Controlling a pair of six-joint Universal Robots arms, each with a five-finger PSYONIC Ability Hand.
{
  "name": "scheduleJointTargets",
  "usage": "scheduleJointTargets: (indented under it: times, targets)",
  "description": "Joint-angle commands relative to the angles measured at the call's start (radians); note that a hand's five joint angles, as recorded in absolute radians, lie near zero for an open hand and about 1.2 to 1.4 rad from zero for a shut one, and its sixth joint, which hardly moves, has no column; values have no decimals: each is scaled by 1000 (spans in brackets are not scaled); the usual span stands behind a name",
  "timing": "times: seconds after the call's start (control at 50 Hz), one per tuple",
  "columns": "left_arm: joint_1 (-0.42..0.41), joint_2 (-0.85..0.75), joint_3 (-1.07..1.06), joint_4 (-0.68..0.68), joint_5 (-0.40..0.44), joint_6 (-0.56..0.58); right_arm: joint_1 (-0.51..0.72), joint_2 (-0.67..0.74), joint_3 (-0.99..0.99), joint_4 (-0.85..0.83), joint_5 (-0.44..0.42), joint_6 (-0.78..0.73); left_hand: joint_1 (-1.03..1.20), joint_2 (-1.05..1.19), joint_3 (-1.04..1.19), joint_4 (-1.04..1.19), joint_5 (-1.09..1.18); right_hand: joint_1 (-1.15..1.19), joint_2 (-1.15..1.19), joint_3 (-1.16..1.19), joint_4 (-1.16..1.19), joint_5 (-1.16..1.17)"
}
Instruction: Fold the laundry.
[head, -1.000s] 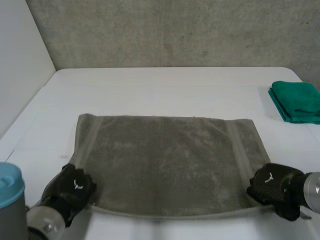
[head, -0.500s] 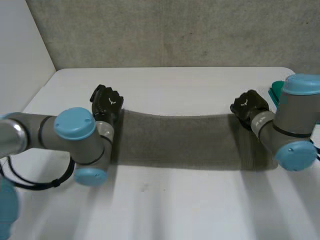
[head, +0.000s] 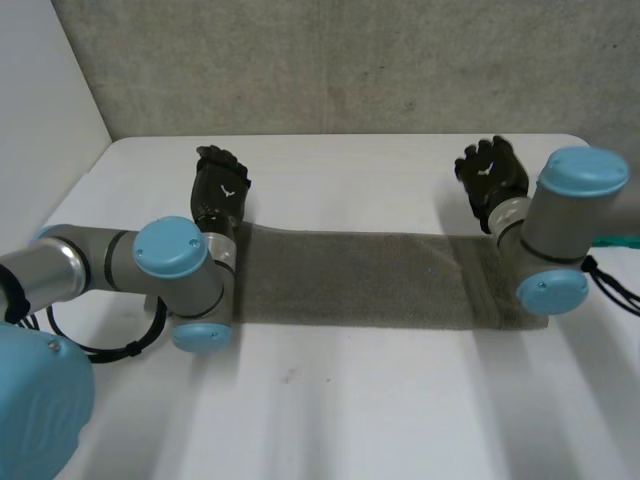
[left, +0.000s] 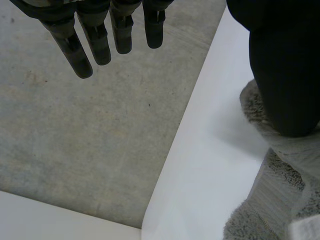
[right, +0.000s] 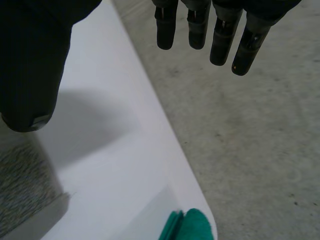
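A grey-brown towel (head: 360, 278) lies folded in half as a long strip across the middle of the white table (head: 330, 400). My left hand (head: 220, 190) is raised just past the strip's far left corner, open, fingers (left: 95, 42) straight and holding nothing. Its thumb (left: 285, 75) hangs over the towel's edge (left: 280, 200). My right hand (head: 492, 172) is lifted beyond the far right corner, also open, with fingers (right: 220, 30) spread straight and the thumb (right: 30, 65) above the towel's corner (right: 25, 195).
A folded green cloth (right: 187, 227) lies near the table's right edge, beside my right arm (head: 555, 235). My left arm (head: 150, 270) lies across the near left of the table. A grey wall (head: 330, 60) stands behind the table's far edge.
Both hands carried the towel's near edge over to the far edge, folding it in half. They then let go, opened and rose off the cloth.
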Motion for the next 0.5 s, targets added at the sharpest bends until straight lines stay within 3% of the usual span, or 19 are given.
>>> scheduleJointTargets:
  times: [0.02, 0.12, 0.2, 0.24, 0.32, 0.5]
  targets:
    - [-1, 259, -199, -7, -17, -39, -9, -320, 158, 17, -5, 179, -18, -31, -36, -28, -48, -30, -45, -41, -59, -64]
    - [14, 453, -344, -15, 26, -141, -23, -458, 235, 166, -45, 214, -18, -31, -36, -28, -48, -30, -45, -41, -59, -64]
    - [57, 571, -447, -52, 112, -234, -63, -512, 293, 313, -112, 231, -18, -31, -36, -28, -48, -30, -45, -41, -59, -64]
    - [120, 637, -501, -116, 172, -295, -83, -533, 346, 364, -155, 248, -18, -31, -36, -28, -48, -30, -45, -41, -59, -64]
    - [166, 666, -535, -214, 208, -360, -100, -553, 445, 366, -217, 256, -12, -25, -30, -21, -42, -30, -45, -41, -59, -64]
    - [221, 634, -567, -329, 213, -429, -120, -552, 620, 286, -255, 256, 65, 52, 46, 55, 34, -30, -45, -41, -59, -64]
